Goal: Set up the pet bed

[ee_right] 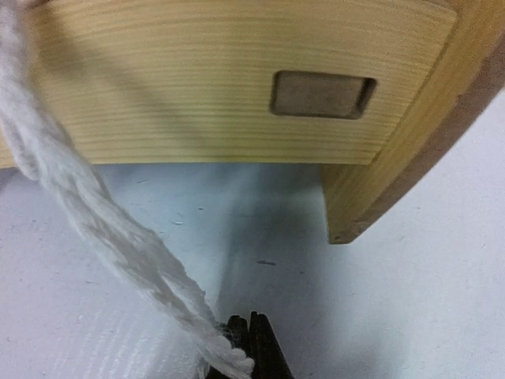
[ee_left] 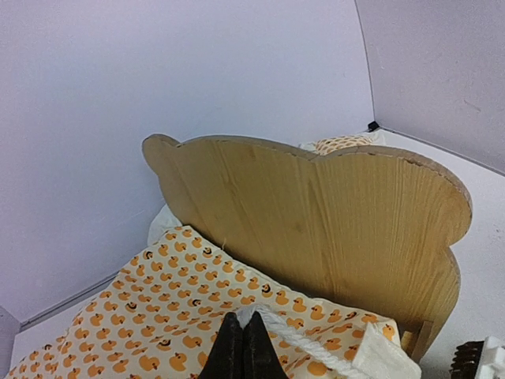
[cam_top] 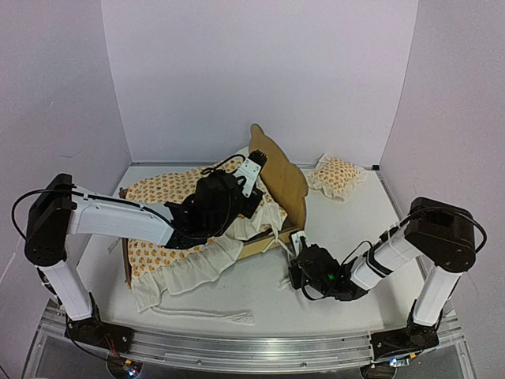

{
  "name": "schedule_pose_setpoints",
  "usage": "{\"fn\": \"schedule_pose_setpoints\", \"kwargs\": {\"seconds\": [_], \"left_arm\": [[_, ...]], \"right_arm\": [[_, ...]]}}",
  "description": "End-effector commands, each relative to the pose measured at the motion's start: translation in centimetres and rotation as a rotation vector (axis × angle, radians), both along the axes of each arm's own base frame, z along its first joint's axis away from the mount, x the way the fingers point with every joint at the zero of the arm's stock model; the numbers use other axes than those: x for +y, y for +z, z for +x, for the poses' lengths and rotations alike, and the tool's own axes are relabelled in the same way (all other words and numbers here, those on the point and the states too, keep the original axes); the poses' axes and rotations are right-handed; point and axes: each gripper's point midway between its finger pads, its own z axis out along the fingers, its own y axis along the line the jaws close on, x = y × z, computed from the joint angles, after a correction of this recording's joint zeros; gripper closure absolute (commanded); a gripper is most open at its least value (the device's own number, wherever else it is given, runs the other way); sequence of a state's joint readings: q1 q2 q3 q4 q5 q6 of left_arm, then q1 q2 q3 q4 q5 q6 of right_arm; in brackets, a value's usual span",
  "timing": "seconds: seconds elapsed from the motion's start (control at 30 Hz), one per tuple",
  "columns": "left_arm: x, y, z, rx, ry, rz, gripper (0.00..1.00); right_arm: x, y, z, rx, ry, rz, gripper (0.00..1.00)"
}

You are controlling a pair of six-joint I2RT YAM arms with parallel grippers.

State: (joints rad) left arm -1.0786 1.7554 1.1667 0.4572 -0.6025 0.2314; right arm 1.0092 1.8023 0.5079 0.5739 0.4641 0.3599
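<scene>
Left gripper (ee_left: 242,346): jaws closed, tips above orange-print bedding (ee_left: 158,308); a low drag may pull bedding askew.
Pet bed (cam_top: 280,178): mid-table, headboard upright, bedding draped over it.
Right gripper (ee_right: 251,343): pinches white cord (ee_right: 102,237) beside frame; hard tug may slip cord or slide light frame.

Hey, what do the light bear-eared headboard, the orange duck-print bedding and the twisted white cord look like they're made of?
Light bear-eared headboard: wood, probably plywood, matt and unpainted; straight grain lines run across its face.
Orange duck-print bedding: soft woven fabric, possibly cotton; it folds and drapes over the frame.
Twisted white cord: spun fibre, perhaps cotton; plied strands, fuzzy frayed end.
</scene>
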Motion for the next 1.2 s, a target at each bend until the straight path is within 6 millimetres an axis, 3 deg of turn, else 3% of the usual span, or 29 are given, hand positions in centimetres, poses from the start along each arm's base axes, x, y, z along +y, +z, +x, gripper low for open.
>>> {"fn": "schedule_pose_setpoints", "kwargs": {"seconds": [0.0,0.27,0.47,0.6,0.7,0.8,0.87,0.93,1.03,1.17], "left_arm": [[4.6,6.7,-0.7,-0.114,0.102,-0.183,1.00],[9.6,6.2,-4.2,-0.083,0.083,-0.274,1.00],[14.1,6.2,-5.7,-0.089,0.152,-0.312,1.00],[16.5,5.7,-6.5,-0.088,0.190,-0.327,1.00],[17.2,5.5,-7.2,-0.064,0.160,-0.345,1.00],[15.3,5.0,-9.2,-0.009,-0.008,-0.359,1.00],[11.9,4.3,-12.0,0.049,-0.271,-0.352,1.00],[7.5,2.6,-16.4,0.152,-0.575,-0.312,1.00],[2.9,-0.1,-21.6,0.311,-0.841,-0.260,1.00],[-3.0,-4.7,-27.0,0.507,-1.068,-0.159,1.00]], "right_arm": [[-5.3,-2.2,-0.4,0.024,-0.061,-0.263,1.00],[-7.1,-3.7,-1.6,0.108,-0.074,-0.247,1.00],[-9.8,-4.4,-2.2,0.135,-0.149,-0.248,1.00],[-9.7,-4.9,-2.3,0.166,-0.147,-0.233,1.00],[-9.3,-4.8,-2.1,0.171,-0.141,-0.217,1.00],[-8.3,-4.1,-1.6,0.165,-0.115,-0.192,1.00],[-7.6,-3.5,-1.2,0.163,-0.093,-0.168,1.00],[-6.6,-2.9,-0.9,0.167,-0.060,-0.140,1.00],[-5.6,-1.9,-0.6,0.188,-0.022,-0.100,1.00],[-5.5,-0.2,-0.4,0.211,0.002,-0.091,1.00]]}}
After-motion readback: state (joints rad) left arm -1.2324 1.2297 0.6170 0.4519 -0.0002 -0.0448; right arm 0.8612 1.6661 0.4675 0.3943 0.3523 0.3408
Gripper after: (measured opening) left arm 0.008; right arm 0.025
